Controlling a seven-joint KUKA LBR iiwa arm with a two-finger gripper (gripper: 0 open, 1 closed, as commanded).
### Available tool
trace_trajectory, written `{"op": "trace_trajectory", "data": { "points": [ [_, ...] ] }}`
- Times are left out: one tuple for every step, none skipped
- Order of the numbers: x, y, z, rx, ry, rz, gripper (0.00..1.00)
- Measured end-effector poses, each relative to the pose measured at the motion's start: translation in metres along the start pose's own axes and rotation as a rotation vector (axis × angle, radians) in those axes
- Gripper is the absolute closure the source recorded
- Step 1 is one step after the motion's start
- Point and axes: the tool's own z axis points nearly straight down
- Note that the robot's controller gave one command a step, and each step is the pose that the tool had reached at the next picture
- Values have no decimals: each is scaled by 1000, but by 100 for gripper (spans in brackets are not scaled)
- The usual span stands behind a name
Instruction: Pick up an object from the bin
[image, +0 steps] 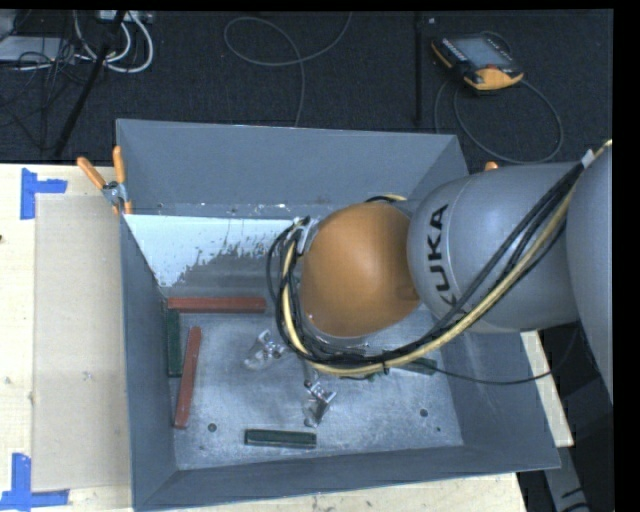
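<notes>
My gripper (292, 377) hangs below the orange dome, over the middle of the bin floor. Its two silvery fingers (320, 400) stand apart, open, with nothing between them. A dark green bar (280, 437) lies flat just in front of the fingers, near the front wall. A reddish-brown bar (187, 377) lies lengthwise to the left, and a second dark green bar (173, 345) sits right beside it. Another reddish-brown bar (215, 303) lies crosswise at the foot of the back slope. A small green piece (421, 367) pokes out from under the arm on the right.
The arm and its dome cover part of the right half of the bin and hide what lies beneath. The bin's sloped walls close in on all sides. Bare floor shows between the left bars and the fingers.
</notes>
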Motion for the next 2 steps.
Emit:
{"op": "trace_trajectory", "data": {
  "points": [
    [7,18,15,-3,3,-66,0],
    [34,14,43,0,1,140,0]
  ]
}}
